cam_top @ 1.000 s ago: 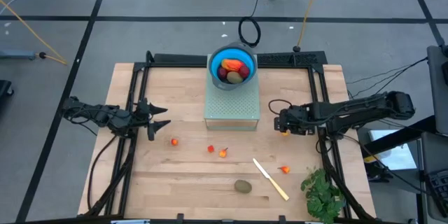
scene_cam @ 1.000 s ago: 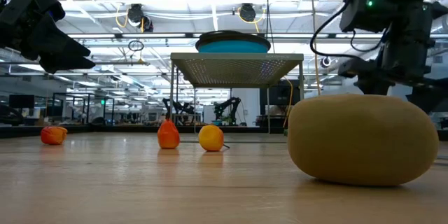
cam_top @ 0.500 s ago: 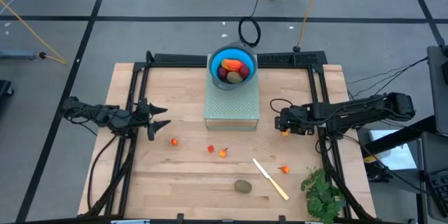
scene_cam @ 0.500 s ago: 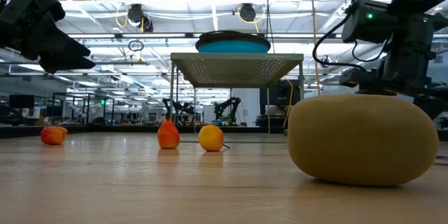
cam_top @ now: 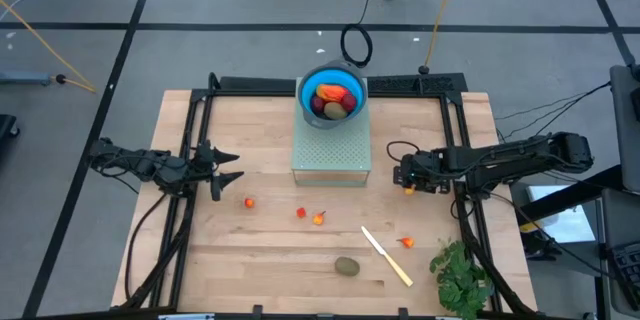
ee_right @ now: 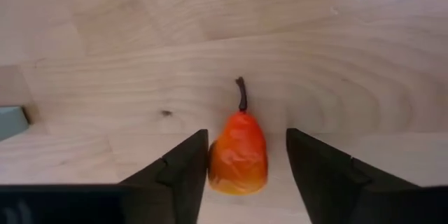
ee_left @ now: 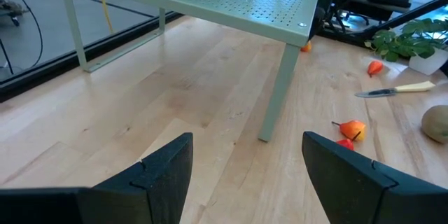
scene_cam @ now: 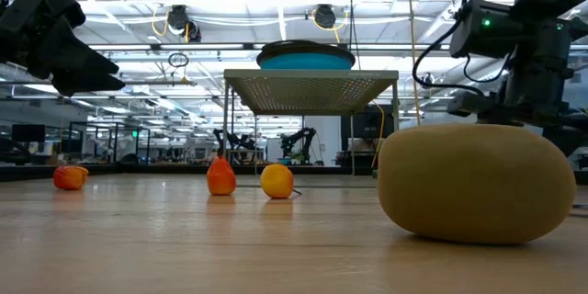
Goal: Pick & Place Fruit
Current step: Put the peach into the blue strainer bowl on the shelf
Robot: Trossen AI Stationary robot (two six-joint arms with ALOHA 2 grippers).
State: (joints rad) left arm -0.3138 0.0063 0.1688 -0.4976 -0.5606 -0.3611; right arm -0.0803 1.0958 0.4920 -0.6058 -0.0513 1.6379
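Observation:
My right gripper [ee_right: 246,134] is open and points down at the table right of the green stand [cam_top: 331,158]. Its fingers stand on either side of a small orange-red fruit [ee_right: 238,155] with a dark stem, seen in the high view as the orange fruit [cam_top: 408,189]. My left gripper [cam_top: 236,166] waits open above the table's left side. The blue bowl [cam_top: 333,95] sits on the stand and holds a red-orange oval, dark red balls and a brown piece. A kiwi-like oval [cam_top: 347,266] and three tiny orange-red bits [cam_top: 300,212] lie on the table. My right gripper comes from above, open, astride the small orange-red fruit. One finger [ee_right: 187,168] lies right beside the fruit's side [ee_right: 214,161]; whether it touches I cannot tell. The other finger is apart from it. The fruit lies on the table.
A cream knife [cam_top: 385,255] lies near the table's near edge, with another orange bit [cam_top: 406,242] beside it. A green leafy bunch [cam_top: 460,275] sits at the near right corner. Black frame rails [cam_top: 190,160] run along the table's sides.
My right gripper has come down a little toward the table over the small orange-red fruit. The fruit and my left arm have stayed where they were.

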